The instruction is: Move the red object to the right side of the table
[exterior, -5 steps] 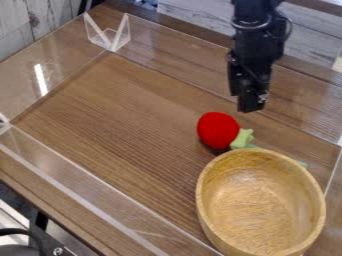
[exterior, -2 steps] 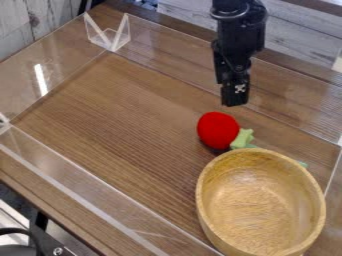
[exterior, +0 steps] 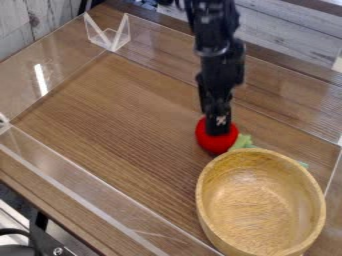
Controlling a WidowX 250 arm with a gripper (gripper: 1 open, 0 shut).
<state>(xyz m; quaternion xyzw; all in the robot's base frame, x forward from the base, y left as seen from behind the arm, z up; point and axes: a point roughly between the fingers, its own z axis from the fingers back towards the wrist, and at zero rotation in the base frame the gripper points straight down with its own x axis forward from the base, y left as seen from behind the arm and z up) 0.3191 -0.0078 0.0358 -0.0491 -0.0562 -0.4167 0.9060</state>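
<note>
I have my jaws (exterior: 217, 115) down at the red object (exterior: 217, 134), with the fingertips overlapping its upper edge in my view. They look spread wide; whether they touch it, I can't tell. The red object sits on the desk (exterior: 107, 120), toward four o'clock from the middle of my picture. The wooden bowl (exterior: 261, 205) is just beside it at five o'clock, and a light-green piece (exterior: 245, 144) lies against its four o'clock side.
</note>
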